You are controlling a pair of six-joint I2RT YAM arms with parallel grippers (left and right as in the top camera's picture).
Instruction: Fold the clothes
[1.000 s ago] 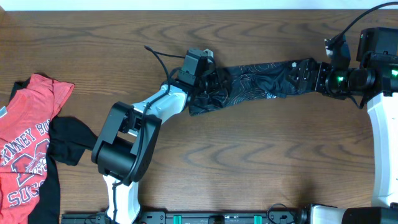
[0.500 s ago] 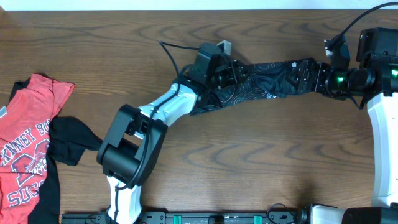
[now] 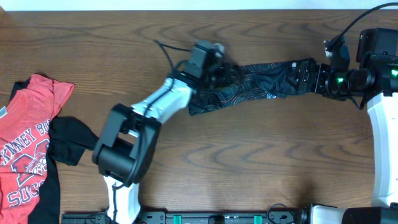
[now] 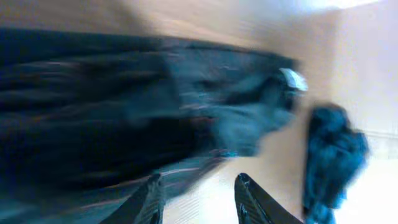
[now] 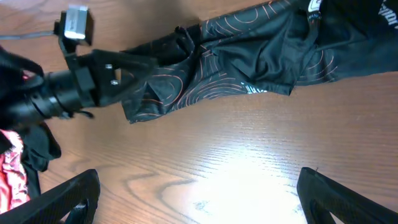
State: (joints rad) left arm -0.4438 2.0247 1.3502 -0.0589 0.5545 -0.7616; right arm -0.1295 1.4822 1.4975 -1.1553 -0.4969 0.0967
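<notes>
The black jersey [image 3: 261, 81] with thin orange-red contour lines lies stretched in a long band across the far middle of the table; it also shows in the right wrist view [image 5: 249, 56]. My left gripper [image 3: 225, 72] is over the jersey's bunched left part. In the blurred left wrist view its fingers [image 4: 200, 199] are apart with bare table between them and jersey cloth [image 4: 93, 112] beside the left finger. My right gripper [image 3: 309, 78] is at the jersey's right end. Its fingers [image 5: 199, 193] are wide open over bare wood.
A red white-lettered T-shirt [image 3: 28, 146] lies at the left edge with a dark piece [image 3: 68, 140] beside it. The left arm [image 5: 81, 87] crosses the right wrist view. A blurred dark blue shape [image 4: 336, 155] is at the right of the left wrist view.
My left gripper swung right over the jersey's left end, then back a little to the left. The right arm and the jersey's right end have not moved.
</notes>
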